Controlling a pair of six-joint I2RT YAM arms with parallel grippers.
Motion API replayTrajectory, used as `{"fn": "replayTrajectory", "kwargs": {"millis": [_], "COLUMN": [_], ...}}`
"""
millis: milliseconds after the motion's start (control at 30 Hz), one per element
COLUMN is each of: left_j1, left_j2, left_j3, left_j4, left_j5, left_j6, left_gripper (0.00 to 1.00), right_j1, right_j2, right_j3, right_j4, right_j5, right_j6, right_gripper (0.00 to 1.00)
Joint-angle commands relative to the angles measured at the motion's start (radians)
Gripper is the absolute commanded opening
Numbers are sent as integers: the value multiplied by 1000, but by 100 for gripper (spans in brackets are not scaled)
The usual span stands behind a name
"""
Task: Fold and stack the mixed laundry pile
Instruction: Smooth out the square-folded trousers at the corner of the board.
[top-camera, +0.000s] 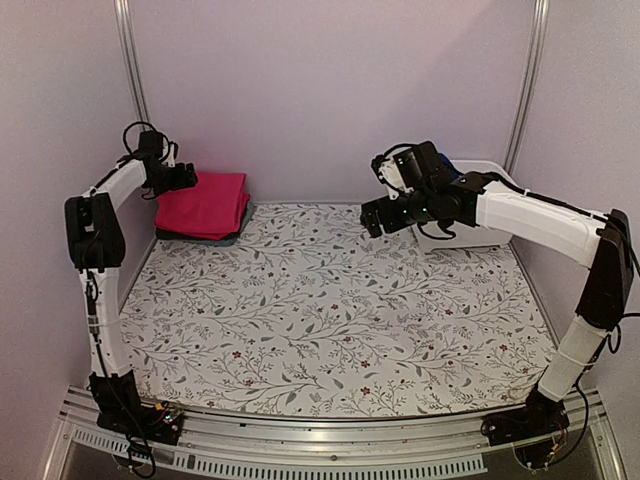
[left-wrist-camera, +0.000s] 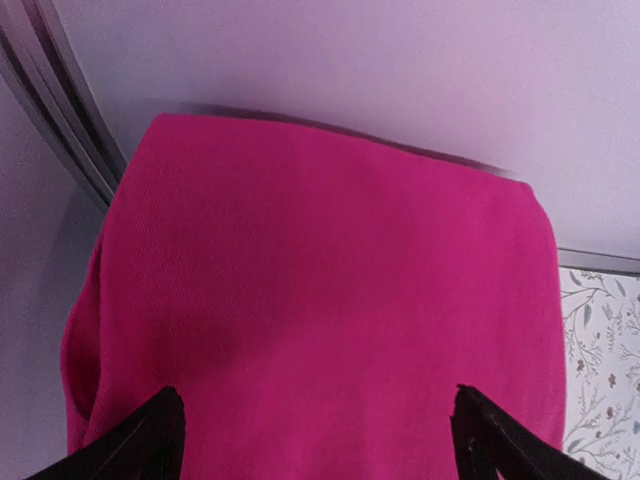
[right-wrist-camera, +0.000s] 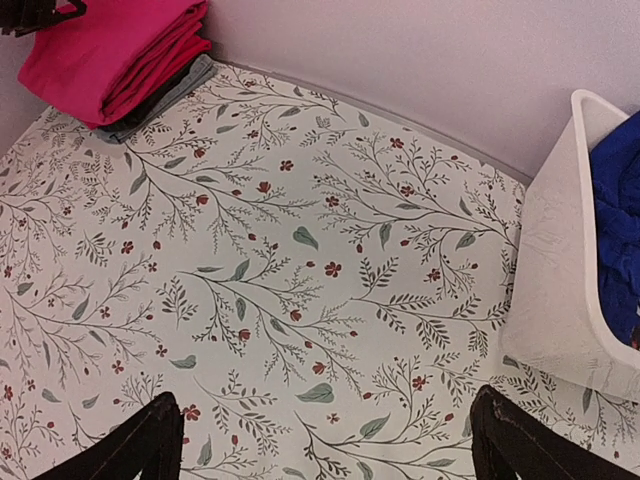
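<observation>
A folded stack stands at the table's back left corner. A magenta-pink garment (top-camera: 205, 203) (left-wrist-camera: 320, 280) (right-wrist-camera: 95, 45) lies on top. Redder folds (right-wrist-camera: 160, 65) show under it, and a dark charcoal garment (top-camera: 200, 237) (right-wrist-camera: 165, 95) lies at the bottom. My left gripper (top-camera: 185, 178) (left-wrist-camera: 318, 425) hovers open over the pink top, with nothing between its fingertips (left-wrist-camera: 160, 435). A royal blue garment (right-wrist-camera: 620, 220) (top-camera: 447, 166) lies crumpled in the white tub (right-wrist-camera: 560, 290) (top-camera: 480, 240). Just left of the tub, my right gripper (top-camera: 375, 215) (right-wrist-camera: 325, 440) hangs open and empty above the floral cloth (right-wrist-camera: 300, 260).
The floral leaf-patterned cloth (top-camera: 330, 320) covers the whole tabletop. Lilac walls close in the back and both sides, with metal posts (top-camera: 130, 60) at the back corners. My right arm (top-camera: 540, 220) reaches across in front of the tub.
</observation>
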Motion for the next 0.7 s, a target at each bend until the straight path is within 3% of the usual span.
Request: {"fn": "replayTrajectory", "kwargs": {"millis": [0, 267, 433, 667], "left_j1": [58, 136, 105, 4], "left_j2": [39, 137, 30, -196], "left_j3": [-14, 79, 48, 41], "left_j4": [9, -78, -48, -88], "left_j5": [-59, -122, -109, -304], "left_j6": [-74, -106, -39, 46], "left_gripper": [92, 94, 100, 100], "right_j1": [2, -10, -35, -170], "right_j2": [-39, -46, -61, -145], "right_j3": [-32, -50, -49, -63], "right_j4": [5, -1, 0, 20], "right_j5": [-13, 6, 1, -45], "right_j6": [52, 86, 93, 82], "right_gripper": [99, 99, 99, 99]}}
